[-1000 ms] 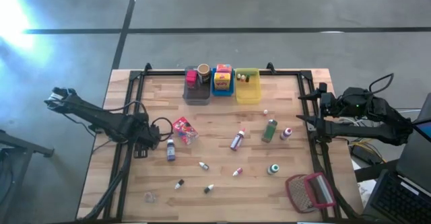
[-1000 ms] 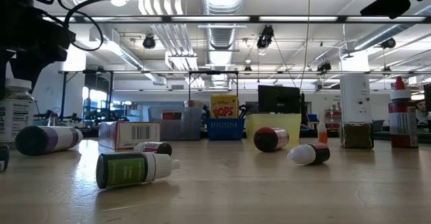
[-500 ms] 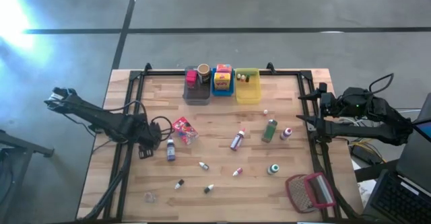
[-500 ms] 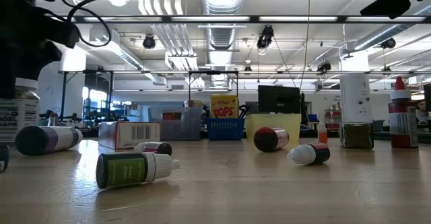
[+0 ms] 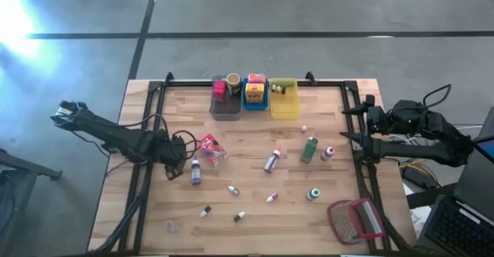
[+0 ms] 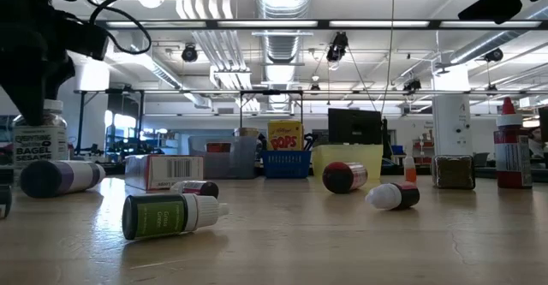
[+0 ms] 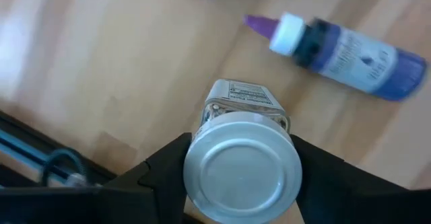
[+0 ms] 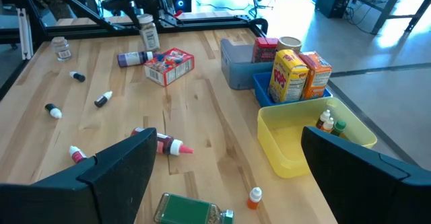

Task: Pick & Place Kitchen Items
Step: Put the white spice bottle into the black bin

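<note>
Now the small clear seasoning jar with a white plastic lid [image 7: 242, 167] has been lifted off the wooden tabletop [image 5: 255, 145] just beside the purple bottle [image 5: 195, 171], clamped in the left pincer [image 7: 242, 173], so carrying to a bin is judged next.

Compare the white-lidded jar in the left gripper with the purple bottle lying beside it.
Pose: the jar is upright and held off the table between the left gripper's fingers; the purple bottle lies on its side on the wood, untouched.
Shape: the jar is squat with a wide, flat white lid; the purple bottle is slender, ending in a pointed purple tip above a white collar.
Colour: the jar is pale with a printed label; the bottle is purple.
Both carry printed labels.
</note>
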### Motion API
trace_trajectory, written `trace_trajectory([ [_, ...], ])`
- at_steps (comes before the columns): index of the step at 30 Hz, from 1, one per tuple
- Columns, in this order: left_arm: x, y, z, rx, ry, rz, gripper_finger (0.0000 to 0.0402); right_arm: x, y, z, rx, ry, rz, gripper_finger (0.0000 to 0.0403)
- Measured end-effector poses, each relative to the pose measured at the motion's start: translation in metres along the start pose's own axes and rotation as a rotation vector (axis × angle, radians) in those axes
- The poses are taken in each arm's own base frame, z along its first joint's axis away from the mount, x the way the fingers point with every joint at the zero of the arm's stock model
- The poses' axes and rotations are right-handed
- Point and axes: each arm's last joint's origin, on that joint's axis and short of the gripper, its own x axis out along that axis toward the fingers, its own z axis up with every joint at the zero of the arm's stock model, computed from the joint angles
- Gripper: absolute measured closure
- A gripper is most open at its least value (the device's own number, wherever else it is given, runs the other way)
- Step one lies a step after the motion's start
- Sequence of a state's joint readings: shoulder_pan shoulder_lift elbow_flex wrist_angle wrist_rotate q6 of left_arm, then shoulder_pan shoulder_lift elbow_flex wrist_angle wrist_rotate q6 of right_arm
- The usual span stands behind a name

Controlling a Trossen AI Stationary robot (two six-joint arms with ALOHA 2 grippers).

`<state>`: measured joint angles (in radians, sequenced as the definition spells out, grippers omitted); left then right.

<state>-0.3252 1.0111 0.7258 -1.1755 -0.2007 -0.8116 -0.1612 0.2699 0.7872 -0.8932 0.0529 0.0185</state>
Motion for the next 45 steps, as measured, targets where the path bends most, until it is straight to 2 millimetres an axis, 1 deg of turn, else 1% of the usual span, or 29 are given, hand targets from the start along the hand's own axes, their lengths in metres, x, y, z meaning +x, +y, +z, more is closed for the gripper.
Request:
trace_trajectory([
  [6, -0.012, 0.002, 0.010, -0.007, -0.105, 0.047, 0.0183, 0.000, 0.000, 0.000, 0.000, 0.000, 0.000, 0.0039],
  [15, -0.048, 0.003, 0.033, -0.003, -0.324, 0.098, 0.0183, 0.000, 0.000, 0.000, 0.000, 0.000, 0.000, 0.0039],
  [19, -0.059, 0.004, 0.047, 0.012, -0.411, 0.074, 0.0183, 0.000, 0.000, 0.000, 0.000, 0.000, 0.000, 0.0039],
  [25, -0.070, 0.008, 0.074, 0.067, -0.529, 0.065, 0.0183, 0.000, 0.000, 0.000, 0.001, 0.000, 0.000, 0.0039],
  [31, -0.075, 0.018, 0.102, 0.087, -0.574, 0.128, 0.0183, 0.000, 0.000, 0.000, 0.000, 0.000, 0.000, 0.0039],
  [35, -0.076, 0.025, 0.125, 0.071, -0.640, 0.159, 0.0183, 0.000, 0.000, 0.000, 0.000, 0.000, -0.001, 0.0039],
  [40, -0.072, 0.035, 0.153, 0.051, -0.675, 0.213, 0.0183, 0.000, 0.000, 0.000, 0.001, 0.000, -0.001, 0.0039],
  [45, -0.061, 0.045, 0.180, 0.052, -0.620, 0.220, 0.0183, 0.000, 0.000, 0.000, 0.001, 0.000, 0.000, 0.0039],
])
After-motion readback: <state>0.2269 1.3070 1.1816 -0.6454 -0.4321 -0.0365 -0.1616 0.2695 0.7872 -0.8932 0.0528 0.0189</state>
